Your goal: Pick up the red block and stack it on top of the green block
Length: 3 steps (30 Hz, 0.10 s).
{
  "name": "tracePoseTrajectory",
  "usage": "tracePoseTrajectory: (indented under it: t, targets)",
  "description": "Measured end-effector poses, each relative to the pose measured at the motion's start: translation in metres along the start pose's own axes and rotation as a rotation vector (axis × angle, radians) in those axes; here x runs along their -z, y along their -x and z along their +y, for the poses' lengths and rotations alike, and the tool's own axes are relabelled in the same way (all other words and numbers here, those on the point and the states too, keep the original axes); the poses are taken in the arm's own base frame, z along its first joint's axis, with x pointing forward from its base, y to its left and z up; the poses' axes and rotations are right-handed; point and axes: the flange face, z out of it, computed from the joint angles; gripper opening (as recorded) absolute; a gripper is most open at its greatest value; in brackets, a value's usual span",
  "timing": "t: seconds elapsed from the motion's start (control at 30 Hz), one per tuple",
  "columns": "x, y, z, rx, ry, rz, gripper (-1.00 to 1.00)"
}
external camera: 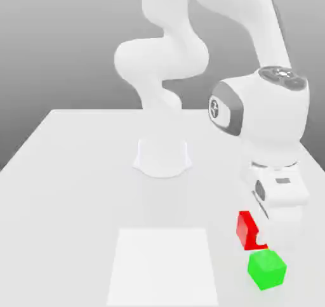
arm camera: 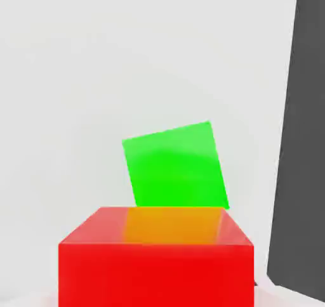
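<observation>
- The red block (external camera: 244, 228) hangs just under my gripper (external camera: 259, 231) near the exterior view's lower right, lifted off the white table (external camera: 70, 172); the jaws are closed on it.
- The hand view gives me what the exterior view cannot — the red block (arm camera: 155, 264) square-on, one flat face toward the camera and its upper face catching a greenish-orange reflection.
- It is a cube, so I see no long axis. In the exterior view it sits turned, one edge toward the camera; its faces are smooth and unmarked.
- The green block (external camera: 266, 269) rests on the table just below and slightly to the exterior view's right of the red one. There the two look almost touching at a corner, but I cannot tell from that angle whether they meet.
- In the hand view the green block (arm camera: 176, 166) lies beyond the red block's far edge, rotated a little against it — the edges of the two are not parallel.
- The exterior view alone gives me the arm: the white wrist housing (external camera: 263, 122) above the blocks, the links rising out of frame, the round base (external camera: 162, 158) mid-table.
- A paler square patch (external camera: 163, 264) lies on the table to the exterior view's left of the blocks, well apart from them.
- In the hand view a dark grey band (arm camera: 303, 141) runs along one side past the table edge.
</observation>
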Motion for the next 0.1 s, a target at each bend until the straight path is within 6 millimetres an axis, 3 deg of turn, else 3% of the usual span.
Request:
tracePoseTrajectory:
  t: [0.1]
  targets:
    - [0.0000, 0.0000, 0.0000, 0.000, 0.000, 0.000, 1.00]
